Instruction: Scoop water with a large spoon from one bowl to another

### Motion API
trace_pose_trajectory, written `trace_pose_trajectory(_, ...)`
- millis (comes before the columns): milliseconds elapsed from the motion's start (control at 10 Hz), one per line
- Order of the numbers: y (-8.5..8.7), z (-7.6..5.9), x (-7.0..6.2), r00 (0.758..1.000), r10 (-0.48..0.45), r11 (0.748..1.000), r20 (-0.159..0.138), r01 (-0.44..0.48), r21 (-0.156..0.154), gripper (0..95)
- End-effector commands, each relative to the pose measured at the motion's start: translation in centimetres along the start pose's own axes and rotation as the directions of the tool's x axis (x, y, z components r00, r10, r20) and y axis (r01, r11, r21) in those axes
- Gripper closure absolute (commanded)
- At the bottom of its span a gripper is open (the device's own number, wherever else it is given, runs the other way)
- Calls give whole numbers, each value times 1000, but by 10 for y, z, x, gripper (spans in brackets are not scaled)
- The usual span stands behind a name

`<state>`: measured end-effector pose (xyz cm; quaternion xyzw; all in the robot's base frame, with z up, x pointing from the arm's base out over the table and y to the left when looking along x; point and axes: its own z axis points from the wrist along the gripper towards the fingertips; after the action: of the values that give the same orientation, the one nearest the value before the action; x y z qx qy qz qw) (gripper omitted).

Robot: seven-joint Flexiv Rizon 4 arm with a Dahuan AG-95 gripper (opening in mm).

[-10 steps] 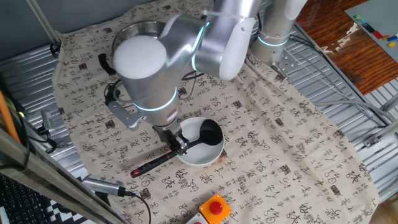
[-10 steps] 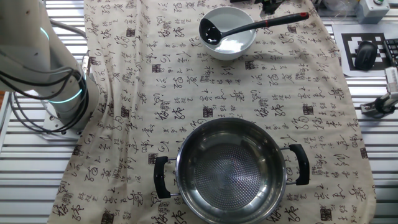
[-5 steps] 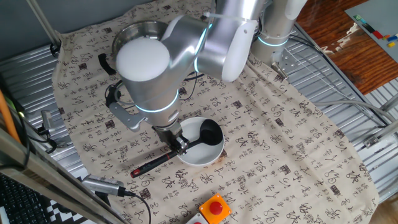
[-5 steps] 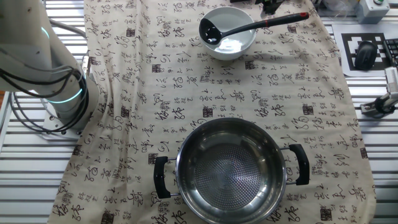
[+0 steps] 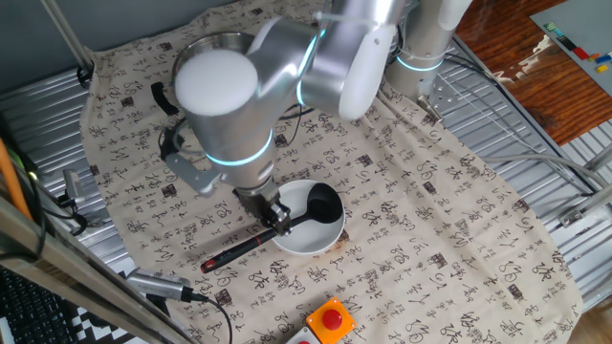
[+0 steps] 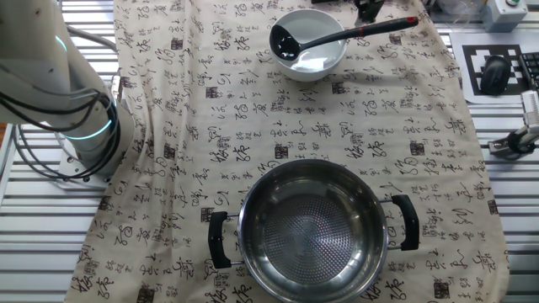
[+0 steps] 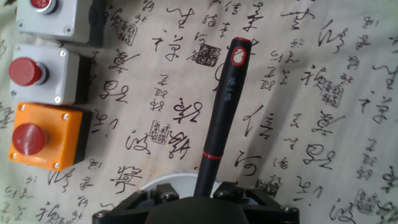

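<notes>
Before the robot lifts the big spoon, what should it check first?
1. The gripper is on the ladle handle: ok, it sits at the thin part near the white bowl rim; a firm clamp: cannot tell.
2. The scoop is inside the white bowl: ok.
3. There is water in the scoop: cannot tell.
4. The steel pot is upright and open to receive water: ok, no lid.
5. The cloth between the bowl and the pot is free of things: ok.
6. The button boxes sit clear of the handle's red tip: ok, off to one side.
</notes>
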<state>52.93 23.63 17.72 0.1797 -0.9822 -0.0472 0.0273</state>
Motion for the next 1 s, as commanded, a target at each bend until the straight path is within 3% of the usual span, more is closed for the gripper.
trace_pose_trajectory(100, 0, -9, 4, 1000, 13, 1000, 10, -12, -5, 380)
trace_pose_trajectory(300, -1, -19, -2, 1000, 22, 1000, 6, -22, -6, 380)
trace_pose_trajectory(500, 0, -19, -9, 1000, 20, 1000, 6, -20, -6, 380)
trace_pose_trajectory(700, 5, -6, -22, 1000, 19, 1000, 9, -19, -3, 380)
trace_pose_trajectory(1000, 3, 12, -32, 1000, 11, 1000, 13, -11, 2, 380)
